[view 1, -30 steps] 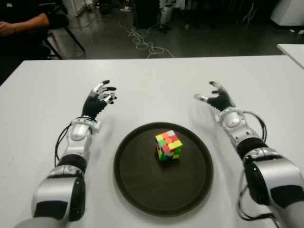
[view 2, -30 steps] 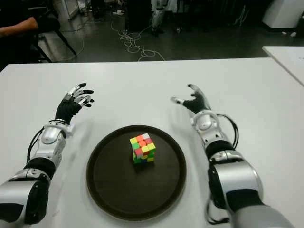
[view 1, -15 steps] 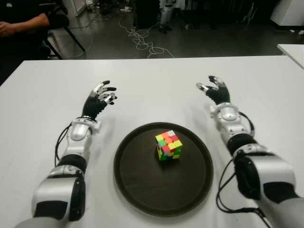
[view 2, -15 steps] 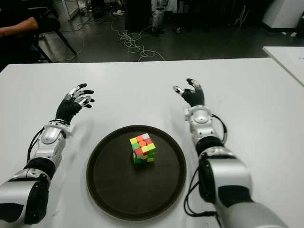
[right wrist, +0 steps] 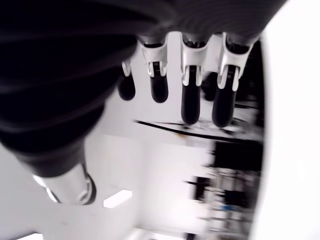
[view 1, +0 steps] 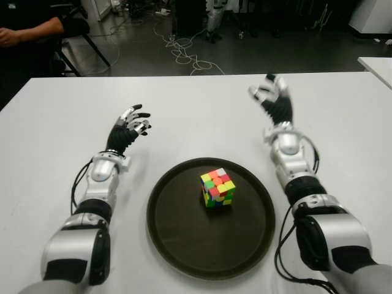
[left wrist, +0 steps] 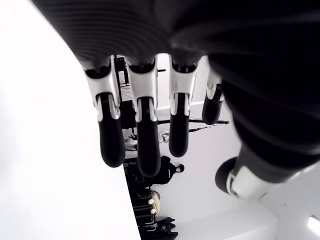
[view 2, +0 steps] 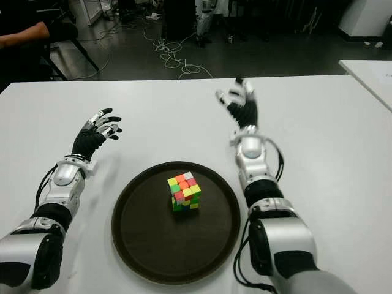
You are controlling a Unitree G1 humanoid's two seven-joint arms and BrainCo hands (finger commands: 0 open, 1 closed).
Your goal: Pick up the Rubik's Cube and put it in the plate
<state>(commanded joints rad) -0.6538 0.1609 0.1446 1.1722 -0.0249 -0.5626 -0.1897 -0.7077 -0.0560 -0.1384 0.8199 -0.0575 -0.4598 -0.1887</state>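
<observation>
While Rubik's Cube [view 1: 217,187] sits in plate [view 1: 177,239], right hand [view 1: 274,101] and left hand [view 1: 127,130] flank it, fingers spread, empty.

dim room, blurred right wrist view

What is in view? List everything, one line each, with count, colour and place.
Rubik's Cube: one, multicoloured, in the middle of the plate.
plate: one, dark brown, round, on the table between the two arms.
table: one, white, under everything; a second white table's corner shows at the far right.
cables: a tangle, pale, on the dark floor beyond the table.
person's arm: one, in a dark sleeve, at the far left beyond the table, by a chair.
left hand: one, black and silver, left of the plate, fingers spread, holding nothing.
right hand: one, black and silver, beyond and right of the plate, raised, fingers spread, holding nothing.
</observation>
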